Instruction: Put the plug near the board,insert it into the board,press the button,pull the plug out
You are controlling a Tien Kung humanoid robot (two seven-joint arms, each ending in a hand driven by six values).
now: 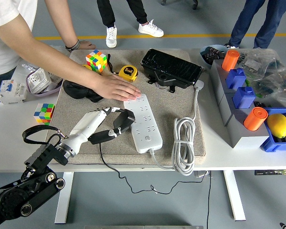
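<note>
A white power board [144,123] lies lengthwise on the grey mat [174,102], its button [147,139] near the front end. A person's hand [115,88] presses flat on the board's far end. My left hand [113,123], on a white forearm, is shut on a black plug [124,118]. The plug is tilted and sits right against the board's left edge, beside the sockets and not in one. Its black cable [101,151] trails off the table's front edge. My right hand does not show.
The board's coiled white cord [183,143] lies to its right. Behind are a Rubik's cube [96,60], a yellow tape measure [128,72] and a black box [171,68]. A small cube [44,112] sits left. Grey blocks and a blue basket with a lemon [278,125] stand right.
</note>
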